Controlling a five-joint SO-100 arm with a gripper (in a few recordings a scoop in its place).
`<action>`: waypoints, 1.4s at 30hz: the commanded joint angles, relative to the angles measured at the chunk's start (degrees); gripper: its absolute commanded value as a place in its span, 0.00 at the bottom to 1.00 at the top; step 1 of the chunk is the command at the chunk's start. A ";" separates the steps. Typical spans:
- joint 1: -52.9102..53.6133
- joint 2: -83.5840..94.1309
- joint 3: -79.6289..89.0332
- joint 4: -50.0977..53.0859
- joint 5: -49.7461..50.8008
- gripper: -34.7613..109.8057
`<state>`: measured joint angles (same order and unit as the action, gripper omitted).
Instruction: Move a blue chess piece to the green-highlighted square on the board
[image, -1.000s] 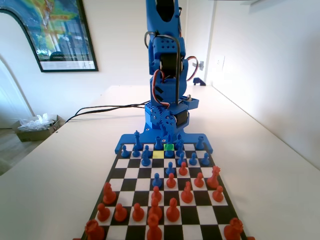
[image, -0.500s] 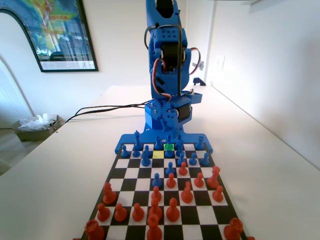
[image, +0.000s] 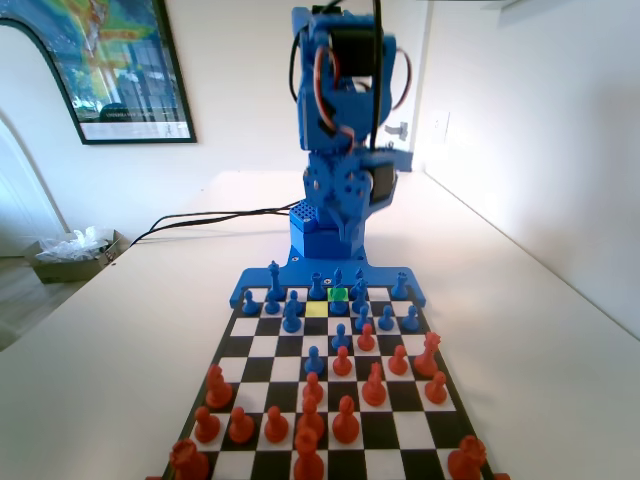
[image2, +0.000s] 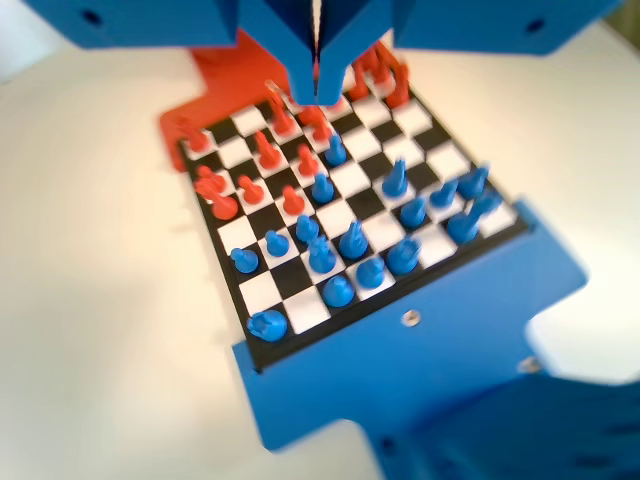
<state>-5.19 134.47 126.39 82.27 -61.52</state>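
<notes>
Blue plastic throughout: arm, frame end of the board (image: 262, 345), and the pieces massed near that frame. Gripper (image2: 318, 90) raised well above the green-highlighted square (image: 338, 295), fingers (image2: 300, 60) pressed together with only a thin slit between, pinching nothing. Judged a travel posture: height keeps the fingers clear of the crowded piece tops below.

Blue chess piece (image: 337, 278) at the far edge of the green-highlighted square in the fixed view; on the square or just behind it, cannot tell. Yellow-lit cell (image: 316, 309) diagonally beside the green-highlighted square, to its left and nearer the camera; bare.

Obstructions:
- Other blue pieces (image: 361, 292) close to the right of the green-highlighted square, and more to its left and in front; little room for spread fingers.
- Orange-red pieces (image: 345, 420) well apart from the green-highlighted square, toward the camera end; no interference expected.
- Black cables (image: 200, 215) on the white counter (image: 120, 330), well beyond the green-highlighted square and left of the arm base; clear of the work.

For any approach to the green-highlighted square, descend straight down between neighbouring tops.
</notes>
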 joint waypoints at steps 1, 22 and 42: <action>0.44 6.33 -10.11 7.65 -13.01 0.25; 6.77 25.75 -17.49 19.86 -37.62 0.25; 6.94 39.02 -1.85 8.17 -40.08 0.25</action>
<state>1.05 171.83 124.54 91.23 -100.63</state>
